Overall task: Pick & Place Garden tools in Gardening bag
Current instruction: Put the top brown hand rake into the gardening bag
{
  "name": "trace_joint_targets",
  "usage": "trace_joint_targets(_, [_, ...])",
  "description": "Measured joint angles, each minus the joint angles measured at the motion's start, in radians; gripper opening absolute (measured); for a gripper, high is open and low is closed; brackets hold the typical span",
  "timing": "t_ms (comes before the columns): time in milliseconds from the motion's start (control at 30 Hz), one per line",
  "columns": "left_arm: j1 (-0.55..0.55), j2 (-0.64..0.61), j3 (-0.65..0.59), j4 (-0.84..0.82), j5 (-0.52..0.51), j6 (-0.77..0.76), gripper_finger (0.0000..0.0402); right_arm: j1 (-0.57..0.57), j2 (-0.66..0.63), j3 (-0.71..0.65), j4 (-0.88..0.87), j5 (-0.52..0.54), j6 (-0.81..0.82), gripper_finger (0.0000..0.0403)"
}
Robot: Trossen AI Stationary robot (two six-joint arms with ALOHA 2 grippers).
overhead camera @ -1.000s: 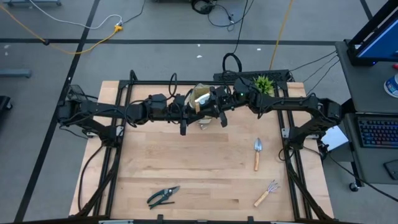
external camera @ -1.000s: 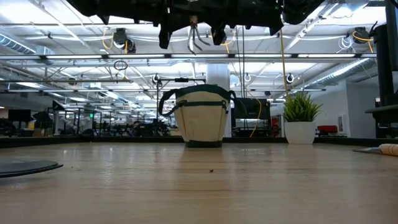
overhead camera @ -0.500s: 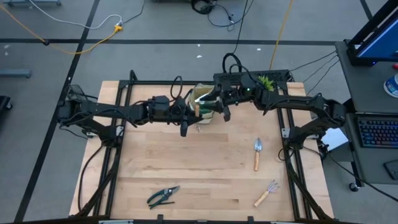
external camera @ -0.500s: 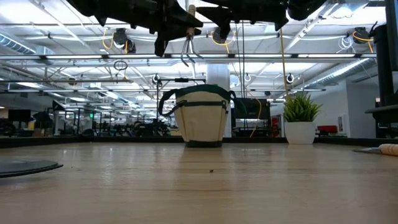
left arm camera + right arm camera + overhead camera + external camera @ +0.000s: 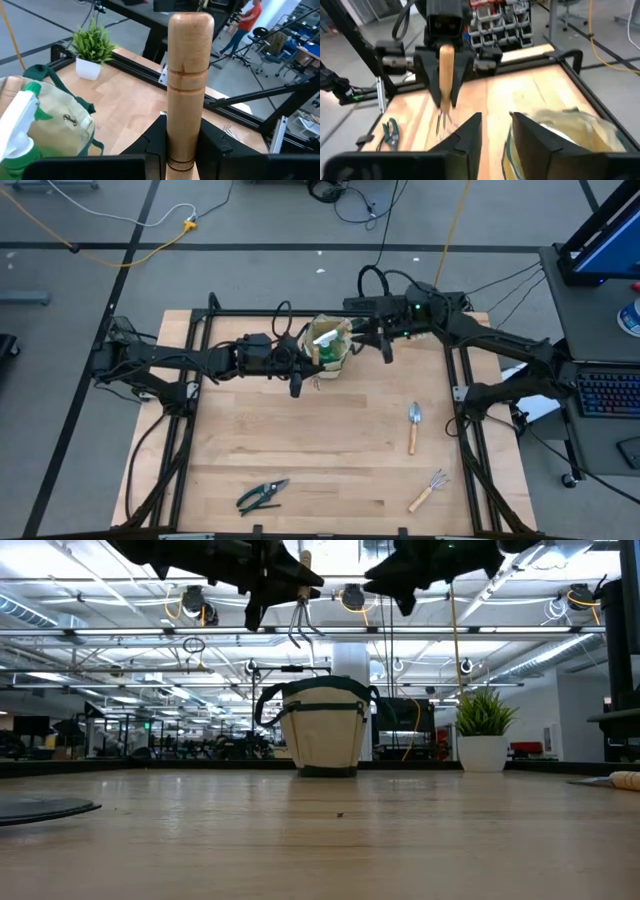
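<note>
Your left gripper (image 5: 296, 376) was clamped on a wooden-handled hand rake (image 5: 445, 75), just left of the gardening bag (image 5: 330, 346) at top centre of the high view. Right gripper (image 5: 386, 346) sat beside the bag's right, jaws parted, empty.

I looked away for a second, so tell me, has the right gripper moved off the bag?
Yes. In the high view the right gripper has pulled away from over the bag toward the potted plant at the table's back edge.

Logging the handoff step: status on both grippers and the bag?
Left gripper shut on hand rake, beside gardening bag. Right gripper empty, right of bag. Spray bottle already inside.
</note>
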Motion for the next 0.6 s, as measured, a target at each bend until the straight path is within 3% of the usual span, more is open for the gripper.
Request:
trace_joint_targets(300, [0.0, -0.022, 0.0, -0.012, -0.041, 0.001, 0.0065, -0.043, -0.119, 0.0, -0.24, 0.004, -0.105, 0.0008])
trace_joint_targets(467, [0.0, -0.034, -0.001, -0.009, -0.072, -0.035, 0.0065, -0.041, -0.167, -0.015, -0.316, 0.08, -0.119, 0.0007])
trace_joint_targets(600, [0.0, -0.048, 0.0, -0.008, -0.169, -0.137, 0.0065, -0.04, -0.211, -0.092, -0.307, 0.085, -0.091, 0.0002])
